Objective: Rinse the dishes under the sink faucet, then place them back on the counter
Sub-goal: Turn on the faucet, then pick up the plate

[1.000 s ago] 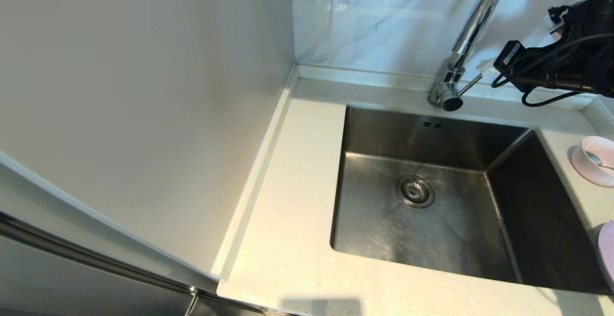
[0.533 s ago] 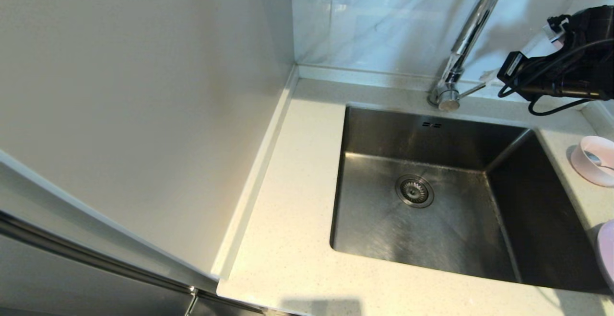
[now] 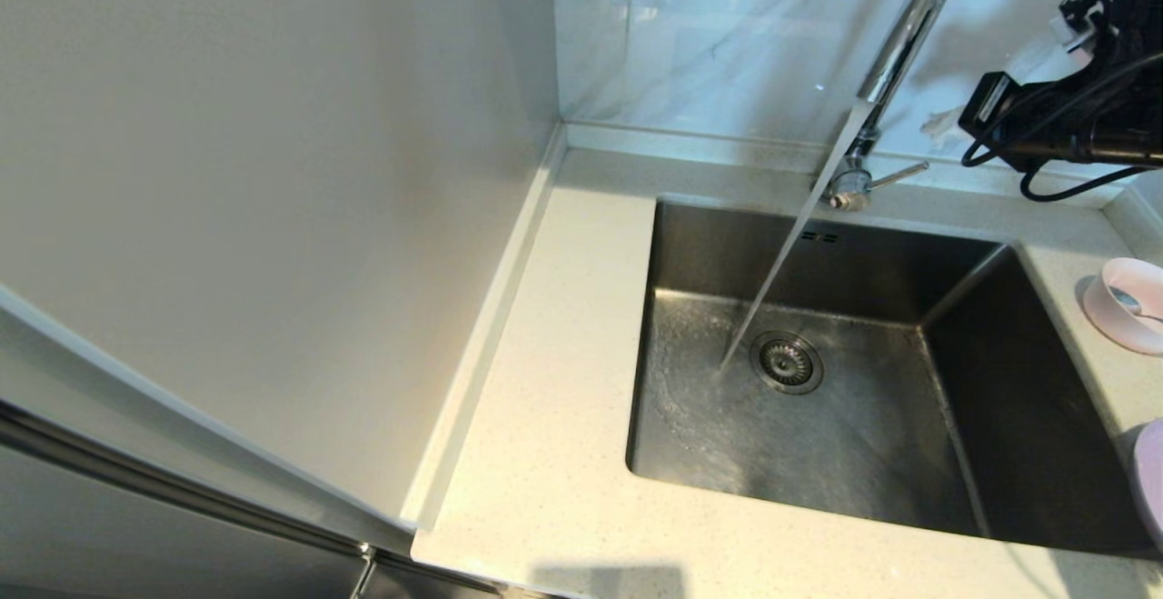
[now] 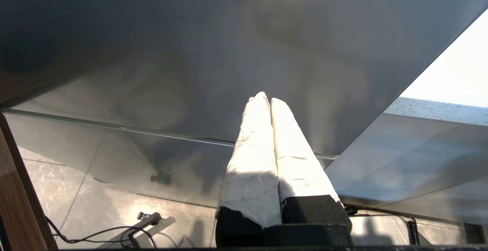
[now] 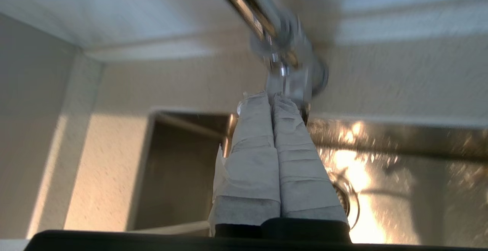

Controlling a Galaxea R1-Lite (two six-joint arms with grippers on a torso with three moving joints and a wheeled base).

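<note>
Water [image 3: 781, 263] runs from the chrome faucet [image 3: 895, 44] into the steel sink [image 3: 999, 417] and lands beside the drain strainer [image 3: 786, 363]. My right gripper [image 3: 940, 117] is shut and empty, hanging just right of the faucet's side lever [image 3: 898, 174] and clear of it. In the right wrist view the right gripper [image 5: 271, 96] points at the faucet base [image 5: 293, 68]. The pink bowl [image 3: 1131, 304] stands on the counter [image 3: 563, 399] right of the sink, with the spoon [image 3: 1127, 297] in it. Only an edge of the lilac plate [image 3: 1152, 490] shows. The left gripper [image 4: 267, 98] is shut and parked low.
A tall pale cabinet side [image 3: 273, 172] walls off the counter's left. The marble wall [image 3: 709, 35] rises behind the faucet. In the left wrist view a grey panel [image 4: 190, 53] and the tiled floor [image 4: 95, 205] with a cable show.
The faucet lever has swung round to the right and water has begun to run into the sink. My right gripper has drawn back to the right, off the lever.
</note>
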